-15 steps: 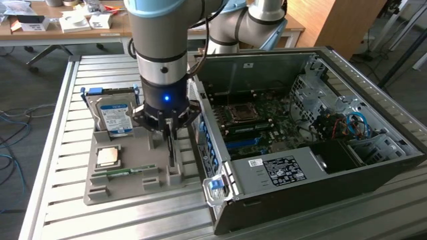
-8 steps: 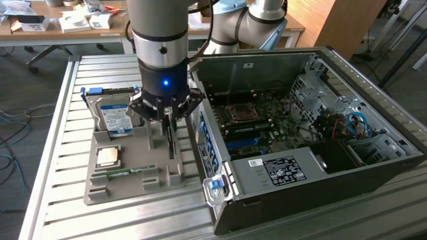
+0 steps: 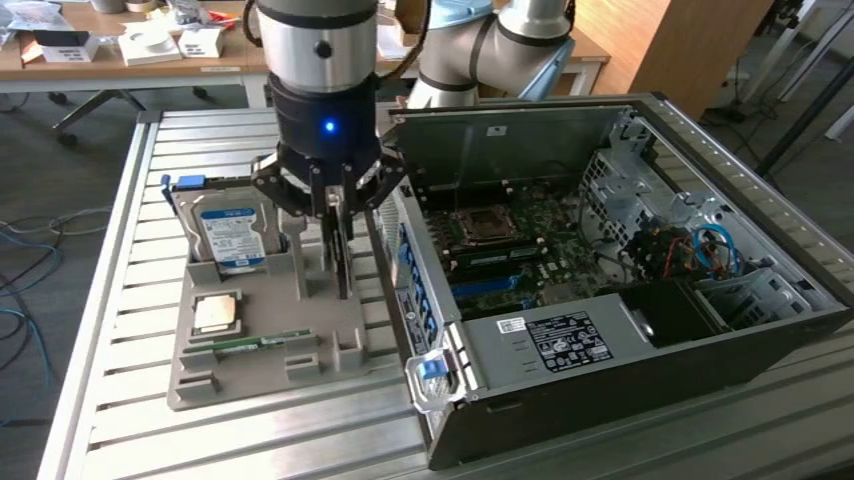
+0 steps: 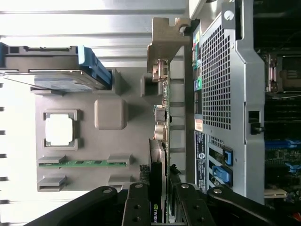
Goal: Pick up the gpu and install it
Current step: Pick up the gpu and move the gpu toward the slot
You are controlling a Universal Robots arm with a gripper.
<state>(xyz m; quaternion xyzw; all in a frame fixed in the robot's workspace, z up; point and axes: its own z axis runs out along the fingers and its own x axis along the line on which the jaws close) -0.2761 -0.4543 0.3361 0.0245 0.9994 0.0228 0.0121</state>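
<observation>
A grey moulded plastic parts holder is set on a slatted aluminium table. A silver hard drive with a blue-white label is stood upright in one slot. A square silver processor chip is laid in a recess, and a small green memory stick is seated just beside it. Small white boxes are seen on a wooden desk behind.

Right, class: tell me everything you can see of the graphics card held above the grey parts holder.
The gpu is a thin, dark circuit card seen edge-on, held upright in the gripper above the grey parts holder. A bent silver metal bracket with ports caps one end, and a small label marks the other. It hangs over the holder's side nearest the open computer case. The gripper is closed on it.
</observation>
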